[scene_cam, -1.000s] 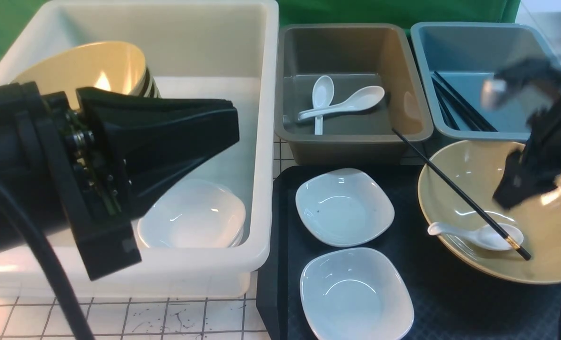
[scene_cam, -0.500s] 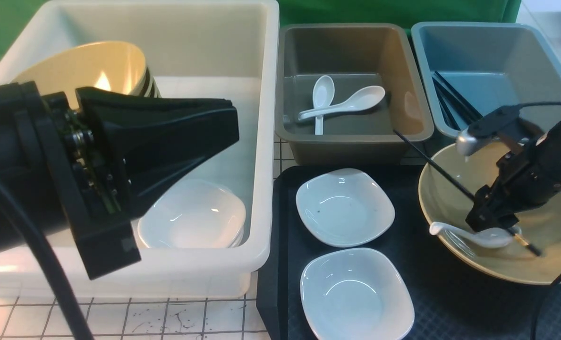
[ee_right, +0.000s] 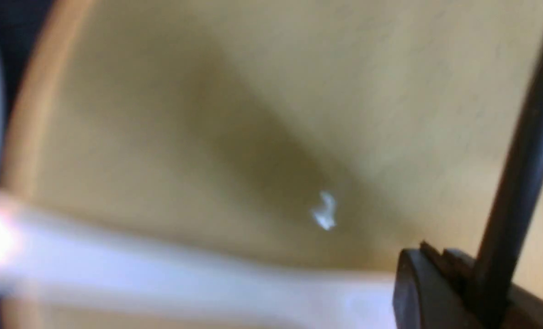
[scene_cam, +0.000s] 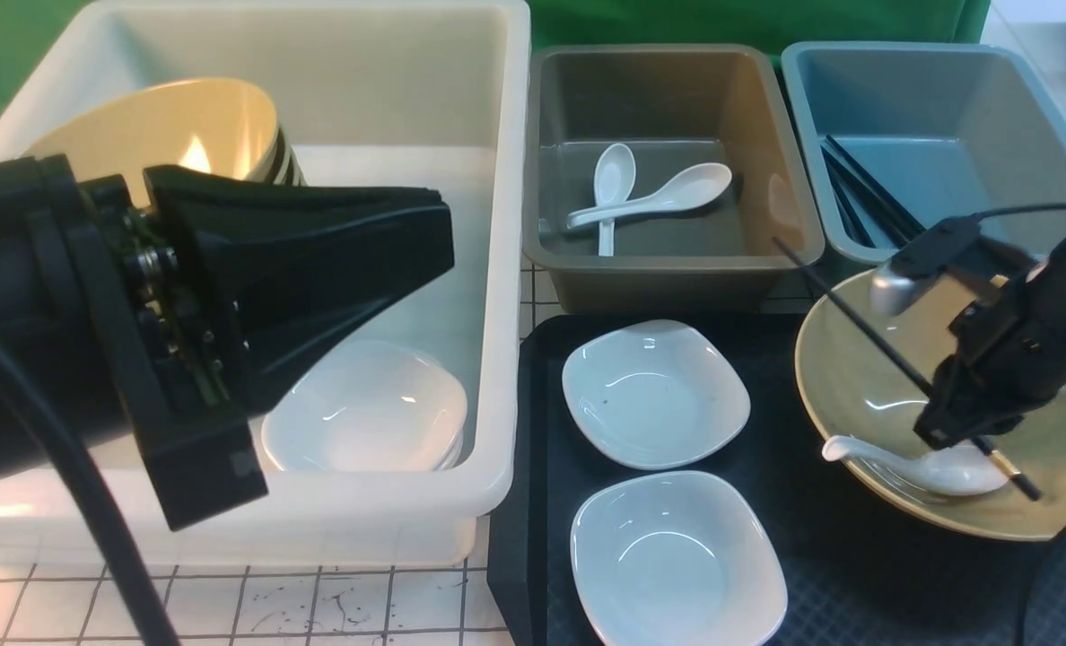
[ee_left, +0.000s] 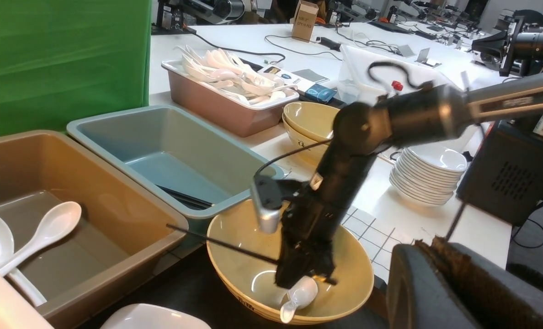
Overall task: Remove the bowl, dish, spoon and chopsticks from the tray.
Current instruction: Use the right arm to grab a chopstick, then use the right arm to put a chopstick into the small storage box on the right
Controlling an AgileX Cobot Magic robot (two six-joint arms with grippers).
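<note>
White gridded table (scene_cam: 318,601) before a green backdrop (scene_cam: 748,22). Left: deep white tub (scene_cam: 497,269) holding stacked tan bowls and white dishes. Centre rear: grey bin (scene_cam: 668,269) with two white spoons. Right rear: blue bin (scene_cam: 910,99) with black sticks inside. Foreground: black tray (scene_cam: 856,574) carrying two white dishes (scene_cam: 654,392) (scene_cam: 675,556) and, at its right end, the bowl (scene_cam: 865,359). In the bowl: spoon (scene_cam: 937,471) lying at the bottom, and chopsticks (scene_cam: 856,321) slanting across it, the thin end jutting past the rim toward the grey bin. They show as a single dark line, so whether one stick or both is there cannot be told. Right gripper (scene_cam: 944,432): down inside the bowl just above the spoon's scoop, jaws pressed together on the chopsticks near their thick end; the wrist view shows the black shaft seated against a jaw. Left gripper (scene_cam: 439,242): over the tub, jaws pressed together, holding nothing. Step in hand, by judgement: taking the chopsticks, with nothing on the tray yet cleared of spoon, bowl or dishes. Next move calls for a straight lift clear of the spoon and the rim, a firm pinch so the long shaft does not swing, then a carry to the blue bin.
</note>
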